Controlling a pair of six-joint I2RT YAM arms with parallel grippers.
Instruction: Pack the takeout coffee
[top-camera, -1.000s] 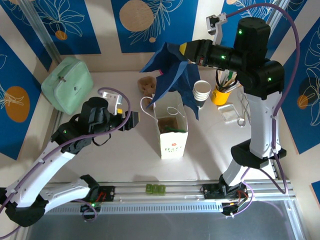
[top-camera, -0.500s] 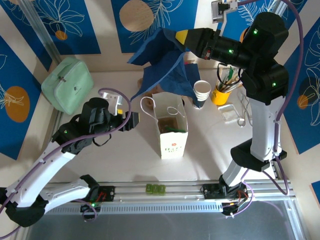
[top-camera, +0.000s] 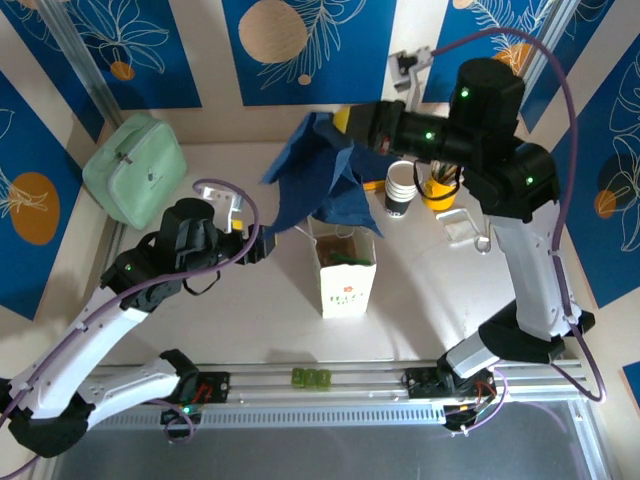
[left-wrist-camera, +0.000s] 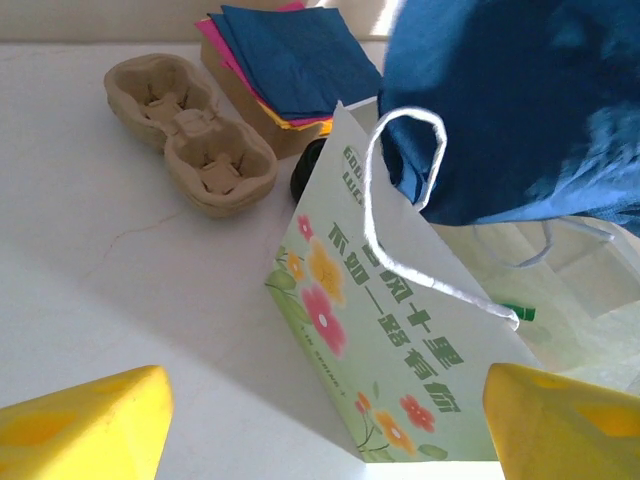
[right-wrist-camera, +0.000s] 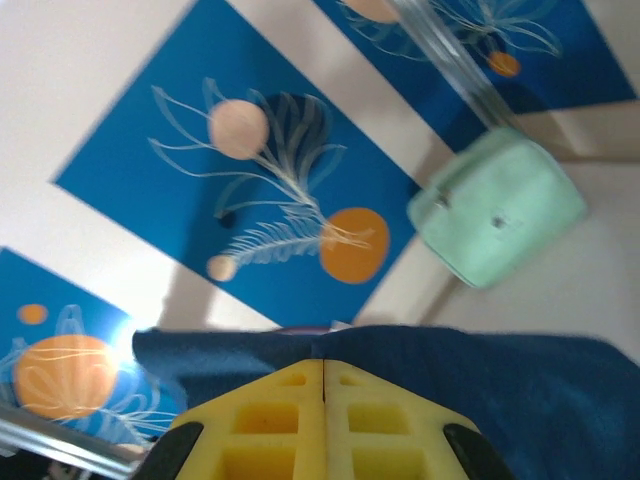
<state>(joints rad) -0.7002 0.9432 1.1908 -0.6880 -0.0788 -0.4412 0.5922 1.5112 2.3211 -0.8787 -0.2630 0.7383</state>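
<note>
Right gripper (top-camera: 343, 119) fingers pinched shut on blue cloth (top-camera: 318, 180) draped above paper bag (top-camera: 346, 278). Left gripper (top-camera: 262, 241) fingers wide, empty, left of bag. Takeout cups (top-camera: 401, 187) right of bag, untouched.

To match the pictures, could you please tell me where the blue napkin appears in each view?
Top external: napkin hangs at centre from the right gripper, over the bag.
Left wrist: napkin at upper right, above the bag.
Right wrist: napkin along the bottom, around the right gripper.
Shared landmarks: the bag, top external and left wrist; the green pouch, top external and right wrist.
</note>
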